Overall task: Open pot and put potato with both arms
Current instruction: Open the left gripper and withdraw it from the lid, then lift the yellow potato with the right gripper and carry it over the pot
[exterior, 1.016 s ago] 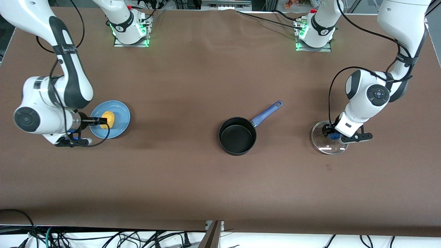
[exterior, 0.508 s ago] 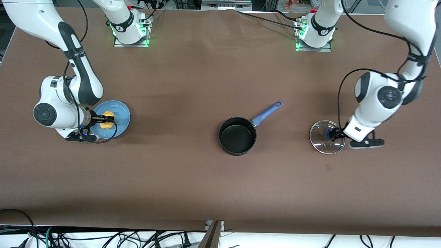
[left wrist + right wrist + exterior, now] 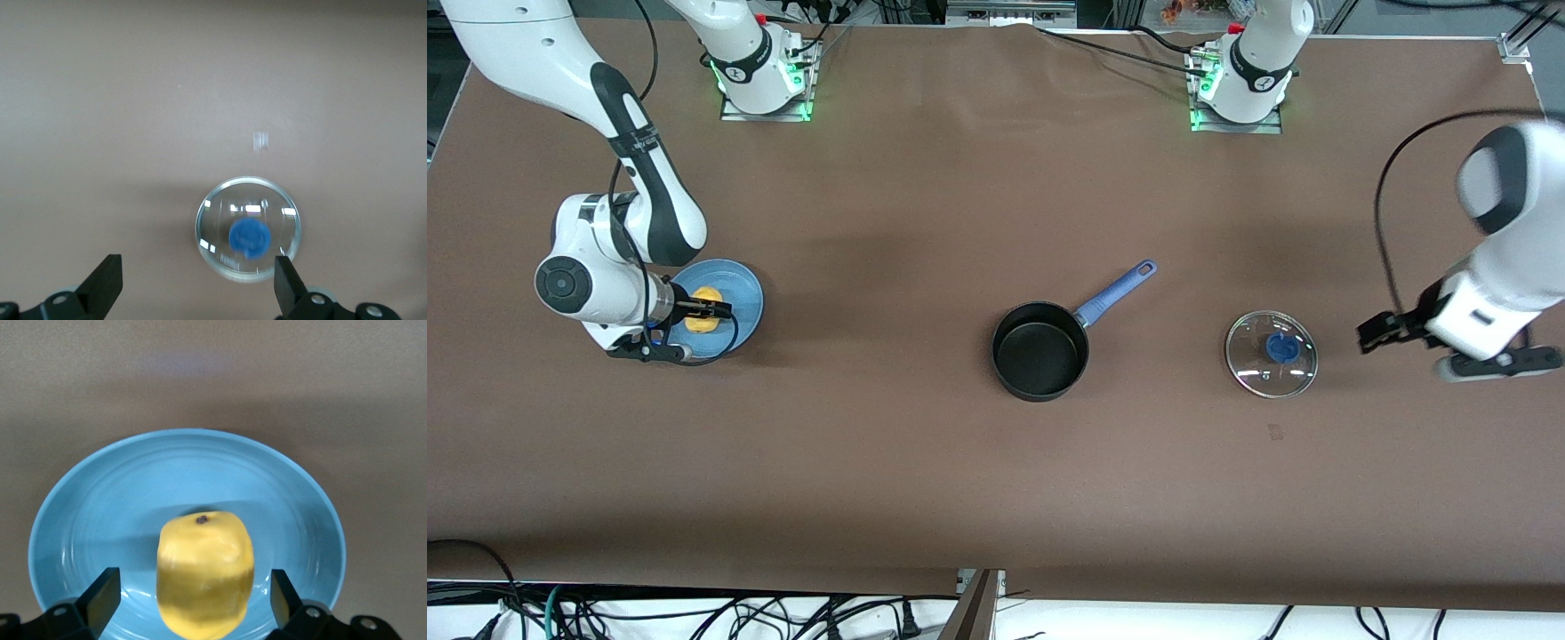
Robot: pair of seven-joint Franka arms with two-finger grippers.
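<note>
The brown table [image 3: 925, 480] carries the uncovered pot [image 3: 1040, 351], with its lid [image 3: 1271, 354] laid toward the left arm's end. The potato [image 3: 704, 312] is seen on a blue plate [image 3: 744, 289], flanked by the spread fingers of the right gripper [image 3: 710, 310]. The left gripper [image 3: 1371, 333] is held spread beside the lid.

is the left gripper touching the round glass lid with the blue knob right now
Apart. In the front view the left gripper is toward the left arm's end of the table, with bare tabletop between it and the round glass lid. Its fingers are open.
</note>
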